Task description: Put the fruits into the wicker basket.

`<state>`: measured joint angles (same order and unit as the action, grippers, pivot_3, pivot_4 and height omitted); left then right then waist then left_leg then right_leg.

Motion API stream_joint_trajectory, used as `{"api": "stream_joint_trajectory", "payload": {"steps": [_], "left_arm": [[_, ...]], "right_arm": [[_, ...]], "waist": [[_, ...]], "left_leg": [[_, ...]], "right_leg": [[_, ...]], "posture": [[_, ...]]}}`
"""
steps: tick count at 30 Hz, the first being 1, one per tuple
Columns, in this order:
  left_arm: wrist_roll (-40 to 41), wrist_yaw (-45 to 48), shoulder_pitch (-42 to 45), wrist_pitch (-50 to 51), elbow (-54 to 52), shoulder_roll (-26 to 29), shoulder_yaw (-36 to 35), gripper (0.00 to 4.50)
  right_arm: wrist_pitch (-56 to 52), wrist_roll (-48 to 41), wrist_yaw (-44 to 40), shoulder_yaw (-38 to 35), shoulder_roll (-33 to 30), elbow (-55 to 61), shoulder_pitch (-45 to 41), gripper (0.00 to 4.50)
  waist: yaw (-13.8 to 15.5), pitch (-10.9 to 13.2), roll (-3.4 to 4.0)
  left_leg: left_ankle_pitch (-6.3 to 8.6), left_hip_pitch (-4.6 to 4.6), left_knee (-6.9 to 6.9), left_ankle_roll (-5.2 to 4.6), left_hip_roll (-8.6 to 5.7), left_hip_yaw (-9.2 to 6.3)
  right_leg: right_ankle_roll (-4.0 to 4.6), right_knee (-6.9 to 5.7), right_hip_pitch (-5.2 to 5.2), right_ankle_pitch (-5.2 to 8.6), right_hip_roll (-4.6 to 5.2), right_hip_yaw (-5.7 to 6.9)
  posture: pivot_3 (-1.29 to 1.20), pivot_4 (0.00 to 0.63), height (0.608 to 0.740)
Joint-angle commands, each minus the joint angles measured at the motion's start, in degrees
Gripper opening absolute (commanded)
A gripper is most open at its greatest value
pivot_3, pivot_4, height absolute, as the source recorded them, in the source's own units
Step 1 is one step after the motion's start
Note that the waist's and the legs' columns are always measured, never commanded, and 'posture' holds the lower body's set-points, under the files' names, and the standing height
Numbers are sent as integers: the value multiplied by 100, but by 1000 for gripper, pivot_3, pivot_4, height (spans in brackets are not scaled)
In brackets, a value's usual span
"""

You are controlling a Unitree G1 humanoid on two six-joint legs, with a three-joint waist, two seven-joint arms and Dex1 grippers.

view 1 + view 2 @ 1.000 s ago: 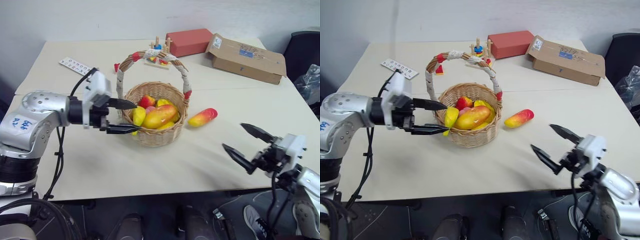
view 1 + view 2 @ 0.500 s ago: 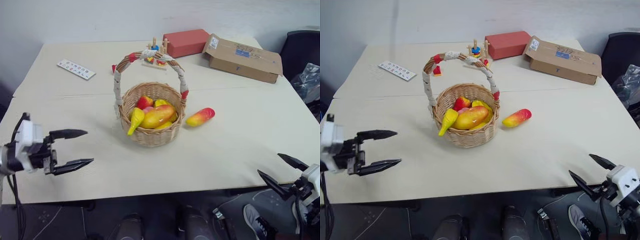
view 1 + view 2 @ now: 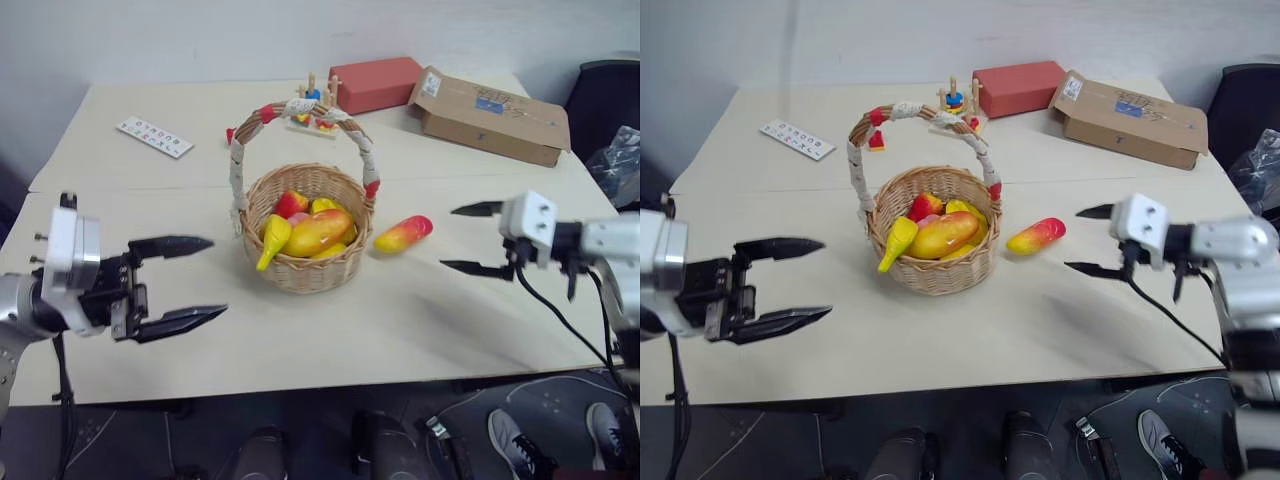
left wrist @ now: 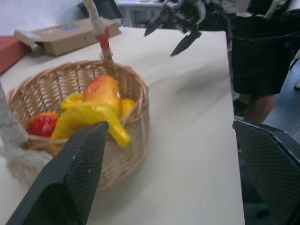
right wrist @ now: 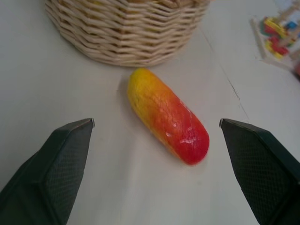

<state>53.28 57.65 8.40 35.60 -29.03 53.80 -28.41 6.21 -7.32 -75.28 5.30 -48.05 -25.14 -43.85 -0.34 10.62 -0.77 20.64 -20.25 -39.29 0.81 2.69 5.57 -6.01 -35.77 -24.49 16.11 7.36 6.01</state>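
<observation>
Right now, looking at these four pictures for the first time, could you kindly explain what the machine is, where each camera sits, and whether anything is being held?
It is a humanoid robot with two arms, each ending in two black fingers. Two pictures come from cameras on its head, looking down over a table. The other two come from cameras on its wrists, looking along the fingers. The left gripper and right gripper are both open and hold nothing. On the table stands a wicker basket with toy fruits inside, a banana poking over its rim. One red-and-yellow fruit lies on the table beside the basket; the right wrist picture frames it. Farther back lie a cardboard box, a red block, a peg toy and a card.
</observation>
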Motion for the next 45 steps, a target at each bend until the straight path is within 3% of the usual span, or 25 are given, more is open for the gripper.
{"api": "stream_joint_trajectory", "payload": {"steps": [1, 4, 9, 12, 18, 20, 22, 24, 27, 30, 35, 41, 45], "left_arm": [[468, -497, 432, 452, -189, 147, 206, 4476], [814, -810, 801, 867, -108, 222, 349, 4476], [769, -715, 650, 957, -139, 298, 287, 4476], [715, -673, 444, 905, -132, 290, 155, 4500], [556, -526, -134, 677, -114, 185, -246, 4500], [545, -568, -384, 634, -105, 81, -418, 4500], [565, -644, -634, 589, -81, -80, -625, 4500], [374, -560, -1048, 414, -23, -275, -870, 4500], [165, -453, -1583, 155, 53, -555, -1146, 4500], [65, -450, -1792, -34, 103, -729, -1203, 4500], [-84, -499, -1797, -210, 246, -848, -1085, 4500], [-161, -561, -1599, -274, 368, -838, -888, 4500], [-138, -617, -1526, -255, 351, -850, -863, 4500]], "right_arm": [[566, 718, -114, 537, 283, -1336, -838, 4500], [964, 1475, 160, 1088, 765, -2796, -1834, 4500], [1542, 2030, 588, 1361, 1270, -4098, -2632, 4500], [1425, 2242, 500, 1426, 1436, -4545, -2853, 3947], [1643, 1914, -170, 1033, 1460, -4756, -2910, 2016], [1674, 1522, -472, 651, 1447, -4655, -2841, 1802], [1558, 1182, -1181, 399, 1355, -4428, -2687, 1802], [1247, 607, -1641, 736, 954, -3609, -2218, 1802], [-171, -892, -1722, 1378, -117, -1075, -1068, 1802], [-1958, -2108, -1677, 1146, -710, 1354, -269, 1802], [-4501, -3532, 244, 575, -16, 3535, -267, 1802], [-6811, -3048, 3359, 567, 1748, 3675, -1201, 1802], [-6768, -2338, 4368, 607, 2407, 3254, -1408, 1802]], "waist": [[-4, 0, 0], [-65, 0, 0], [-163, 1, 0], [-206, 1, 1], [-273, 2, 3], [-283, 6, 9], [-284, 7, 12], [-283, 8, 12], [-209, 11, 17], [-110, 24, 39], [-169, 27, 44], [-119, 23, 37], [-116, 14, 23]], "left_leg": [[0, -5, 1, 0, -1, 0], [1, -11, -4, -2, -6, 1], [2, -18, 1, -1, -5, -10], [2, -18, 3, 0, -4, -11], [-1, -18, -4, 5, -1, -13], [-1, -18, -7, 6, 0, -11], [-1, -17, -7, 6, 2, -12], [-1, -17, -7, 8, 5, -14], [2, -22, -3, 8, 0, -23], [15, -33, -15, -2, -3, -26], [26, 9, -48, 13, 20, -28], [23, -6, -50, 15, 17, -33], [25, -52, -60, 3, 7, -26]], "right_leg": [[-3, -2, 0, -2, 0, 0], [-5, -5, -2, -3, 3, 0], [-4, -1, -4, -3, 0, 10], [-4, 1, -3, -3, -2, 10], [-4, -3, -2, -3, -3, 8], [-4, -4, -2, -3, -4, 7], [-4, -6, -2, -3, -5, 6], [-4, -6, -2, -2, -8, 6], [-3, -5, -2, -2, 0, 12], [-3, -1, -7, -2, 6, 16], [2, -13, 2, -6, -4, 5], [20, -22, -17, -12, 5, 6], [33, -47, -53, -22, 9, 12]], "posture": [[0, 150, 740], [0, 150, 740], [0, 150, 740], [0, 150, 740], [0, 150, 740], [0, 150, 740], [0, 150, 740], [0, 150, 740], [0, 150, 740], [0, 150, 740], [0, 150, 740], [0, 150, 740], [0, 150, 740]]}}
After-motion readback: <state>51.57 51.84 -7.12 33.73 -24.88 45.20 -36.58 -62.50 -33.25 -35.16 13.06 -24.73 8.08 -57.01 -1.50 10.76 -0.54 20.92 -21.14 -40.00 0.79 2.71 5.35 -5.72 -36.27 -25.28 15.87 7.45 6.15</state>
